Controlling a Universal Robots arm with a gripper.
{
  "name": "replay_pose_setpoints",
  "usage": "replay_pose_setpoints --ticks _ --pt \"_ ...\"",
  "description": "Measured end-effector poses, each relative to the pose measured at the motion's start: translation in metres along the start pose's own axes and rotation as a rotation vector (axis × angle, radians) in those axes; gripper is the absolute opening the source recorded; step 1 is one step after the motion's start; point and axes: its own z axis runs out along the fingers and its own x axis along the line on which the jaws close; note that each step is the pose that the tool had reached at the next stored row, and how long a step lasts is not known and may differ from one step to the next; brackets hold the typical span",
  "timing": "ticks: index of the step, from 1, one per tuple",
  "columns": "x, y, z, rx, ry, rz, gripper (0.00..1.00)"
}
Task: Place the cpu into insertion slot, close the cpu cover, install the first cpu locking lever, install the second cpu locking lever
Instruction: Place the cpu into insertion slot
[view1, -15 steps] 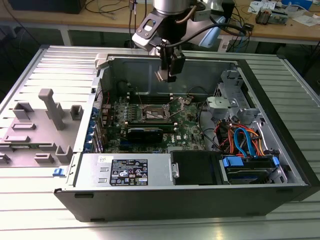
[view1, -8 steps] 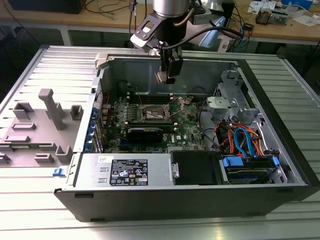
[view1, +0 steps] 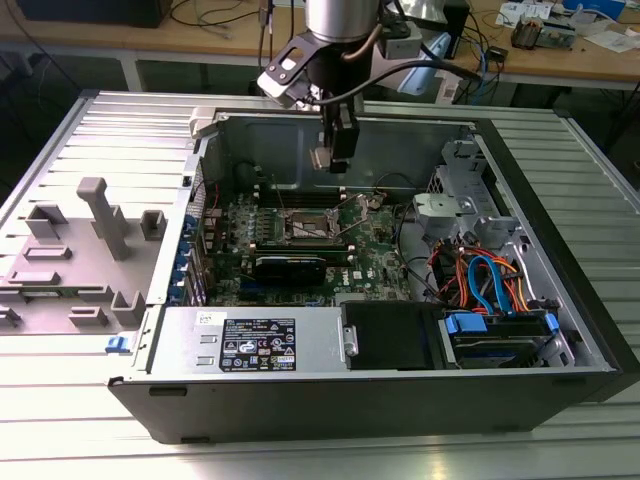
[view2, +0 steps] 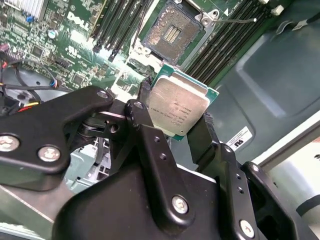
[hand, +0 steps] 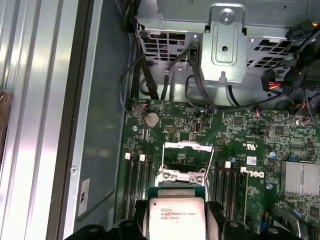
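Pincer (view2: 175, 114) closed on the cpu (view2: 181, 100), one black finger (view2: 145, 107) on each opposite edge. The cpu is a flat square chip with a dull silver-grey metal top, a thin green board rim around it and small dark print on the lid, too fine to read. It is held tilted in the air, clear of the board.

In the exterior view the pincer (view1: 332, 160) hangs over the open computer case (view1: 400, 400), above the far part of the motherboard (view1: 375, 250) and just beyond the insertion slot (view1: 305, 228). The case lies on a ribbed metal tabletop (view1: 300, 455).

In the second wrist view the insertion slot (view2: 172, 32) is uncovered: dark square centre with a fine contact field and a silvery rim, with long black memory slots (view2: 120, 25) on both sides.

In the first wrist view the cpu (hand: 175, 212) sits near the slot's silvery frame; the cpu cover (hand: 187, 146) shows as a thin metal frame there, at an angle I cannot tell.

A grey plastic fixture (view1: 100, 215) is on the exterior view's left. Blue and orange cables (view1: 490, 280) lie in the case on the exterior view's right.
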Motion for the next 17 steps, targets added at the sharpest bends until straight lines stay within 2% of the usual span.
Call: replay_pose_setpoints --ticks 4,13,15,17 --pt "-0.0001 -0.0003 0.0035 -0.0007 -0.0023 0.035 0.55" --pt "-0.0001 -0.0004 0.0049 -0.0009 -0.0021 0.038 0.55" --pt "-0.0002 -0.0005 0.0070 -0.0008 -0.0024 0.038 0.55" --pt "-0.0003 -0.0009 0.0126 -0.0007 -0.0024 0.038 0.55"
